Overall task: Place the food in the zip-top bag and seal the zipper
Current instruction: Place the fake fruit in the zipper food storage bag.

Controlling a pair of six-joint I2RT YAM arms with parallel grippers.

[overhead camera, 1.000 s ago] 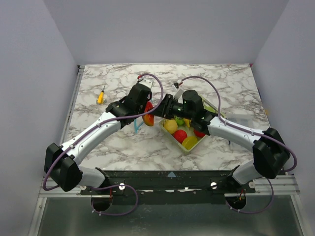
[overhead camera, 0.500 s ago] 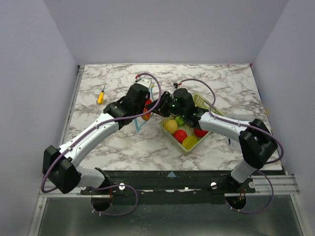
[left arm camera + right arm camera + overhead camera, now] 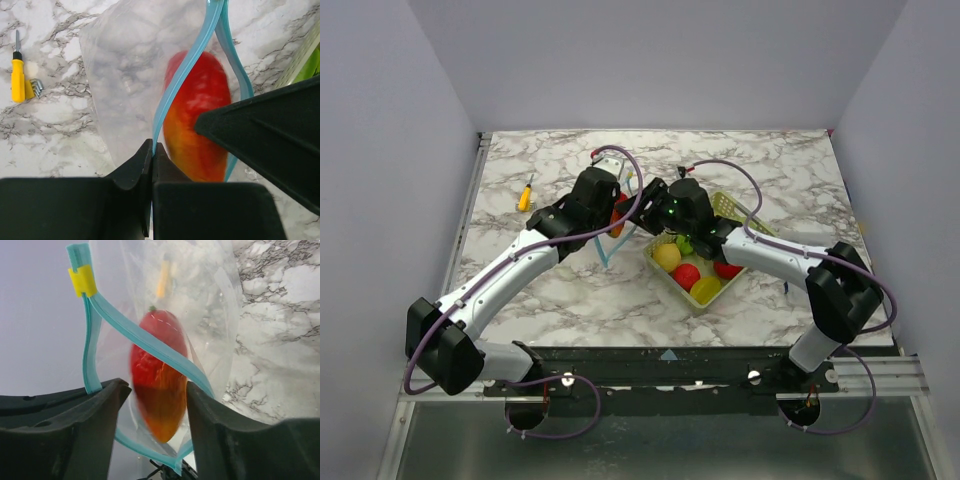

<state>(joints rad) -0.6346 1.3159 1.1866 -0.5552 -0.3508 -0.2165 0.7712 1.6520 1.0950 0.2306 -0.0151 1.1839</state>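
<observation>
Blurred red-orange food [image 3: 159, 385] — inside zip-top bag [image 3: 122, 70]

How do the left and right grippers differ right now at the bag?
The left gripper is shut, pinching the light-blue zipper; the right gripper has its jaws apart. The left gripper holds only the zip-top bag by its edge; the right gripper has the red-orange food piece just beyond its fingers, blurred and apparently loose. Both work at the bag's open mouth.
</observation>
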